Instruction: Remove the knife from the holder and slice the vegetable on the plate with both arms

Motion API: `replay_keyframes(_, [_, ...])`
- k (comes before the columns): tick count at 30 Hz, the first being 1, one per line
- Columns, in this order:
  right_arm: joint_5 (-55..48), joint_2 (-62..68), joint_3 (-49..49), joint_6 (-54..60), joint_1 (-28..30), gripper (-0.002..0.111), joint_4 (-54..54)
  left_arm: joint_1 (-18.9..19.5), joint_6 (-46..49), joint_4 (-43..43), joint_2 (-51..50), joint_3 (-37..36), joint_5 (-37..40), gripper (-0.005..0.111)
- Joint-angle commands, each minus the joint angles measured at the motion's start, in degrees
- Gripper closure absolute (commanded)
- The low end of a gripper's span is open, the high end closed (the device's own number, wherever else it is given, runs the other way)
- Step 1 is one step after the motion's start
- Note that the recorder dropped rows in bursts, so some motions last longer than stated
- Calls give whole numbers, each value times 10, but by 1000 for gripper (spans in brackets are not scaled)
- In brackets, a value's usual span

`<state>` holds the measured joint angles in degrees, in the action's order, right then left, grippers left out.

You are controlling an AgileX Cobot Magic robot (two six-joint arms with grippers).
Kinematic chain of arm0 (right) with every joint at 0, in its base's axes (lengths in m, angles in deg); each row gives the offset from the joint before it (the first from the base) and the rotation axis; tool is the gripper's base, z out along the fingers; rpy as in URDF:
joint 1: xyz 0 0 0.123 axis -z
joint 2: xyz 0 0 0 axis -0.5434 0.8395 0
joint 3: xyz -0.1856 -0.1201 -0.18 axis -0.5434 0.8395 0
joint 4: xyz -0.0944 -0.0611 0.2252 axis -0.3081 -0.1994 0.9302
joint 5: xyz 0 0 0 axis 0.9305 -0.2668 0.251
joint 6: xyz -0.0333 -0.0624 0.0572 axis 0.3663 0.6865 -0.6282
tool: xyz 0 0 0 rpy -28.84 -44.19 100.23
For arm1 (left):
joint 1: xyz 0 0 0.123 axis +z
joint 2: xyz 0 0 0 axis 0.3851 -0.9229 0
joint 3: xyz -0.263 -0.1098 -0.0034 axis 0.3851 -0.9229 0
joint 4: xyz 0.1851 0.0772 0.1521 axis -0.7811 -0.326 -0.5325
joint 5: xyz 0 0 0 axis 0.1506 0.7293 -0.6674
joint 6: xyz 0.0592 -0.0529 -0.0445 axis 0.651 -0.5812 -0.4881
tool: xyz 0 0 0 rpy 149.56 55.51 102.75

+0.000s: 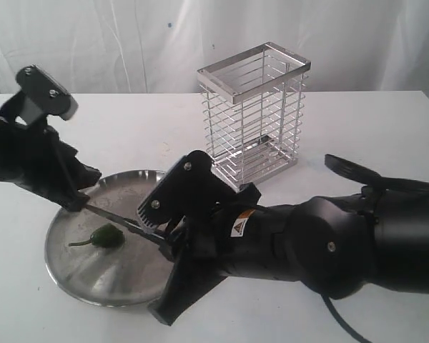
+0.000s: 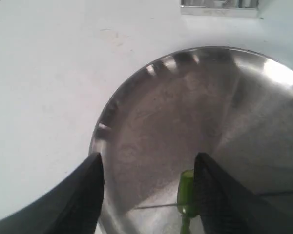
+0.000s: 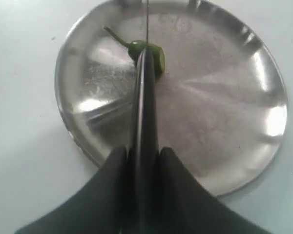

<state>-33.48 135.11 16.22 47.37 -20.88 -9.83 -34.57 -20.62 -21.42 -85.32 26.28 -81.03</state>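
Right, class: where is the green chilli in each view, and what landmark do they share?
Exterior view: chilli on the plate, left of centre, beside the knife.
Left wrist view: chilli inside the open left end effector.
Right wrist view: chilli partly behind the knife blade.
Shared landmark: the plate.

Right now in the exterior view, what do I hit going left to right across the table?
left gripper → vegetable → right gripper → holder. plate skipped: its width overlaps the first three.
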Motion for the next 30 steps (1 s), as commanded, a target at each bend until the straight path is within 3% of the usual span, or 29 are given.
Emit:
replay_keyframes(1, [45, -7, -3, 5, -33, 108, 26, 45, -37, 8, 13, -3, 72, 48])
replay_keyframes(12, [84, -7, 27, 6, -38, 108, 120, 45, -54, 54, 2, -4, 117, 48])
replay_keyframes(30, [74, 35, 27, 1, -44, 108, 134, 45, -54, 82, -49, -4, 104, 48])
